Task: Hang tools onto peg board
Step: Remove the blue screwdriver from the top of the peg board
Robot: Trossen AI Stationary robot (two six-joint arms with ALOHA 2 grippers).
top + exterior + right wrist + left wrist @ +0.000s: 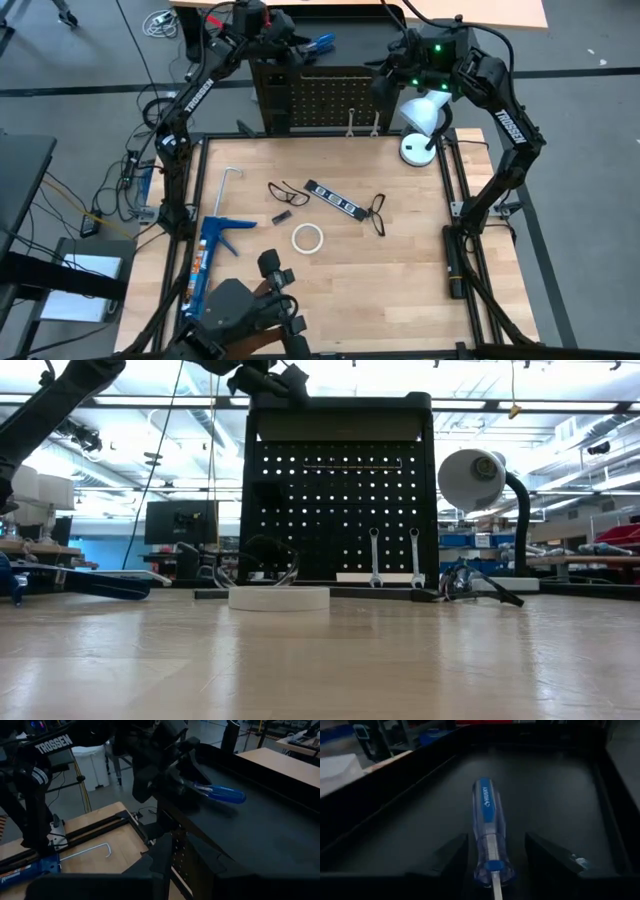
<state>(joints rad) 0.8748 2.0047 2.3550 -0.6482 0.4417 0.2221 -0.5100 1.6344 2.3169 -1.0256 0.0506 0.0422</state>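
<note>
Up on the black metal peg board's (330, 95) top tray, my left claw (492, 857) has its fingers apart either side of the blue-handled screwdriver (487, 820), which lies loose between them. My worry: its round handle rolling, or a nudge on retreat. The right claw is nearly closed and empty.

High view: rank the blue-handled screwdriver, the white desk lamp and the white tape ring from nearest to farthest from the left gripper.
1. Blue-handled screwdriver: right at the left gripper, on the shelf atop the peg board.
2. White desk lamp: at the table's far right corner.
3. White tape ring: mid-table.
</note>
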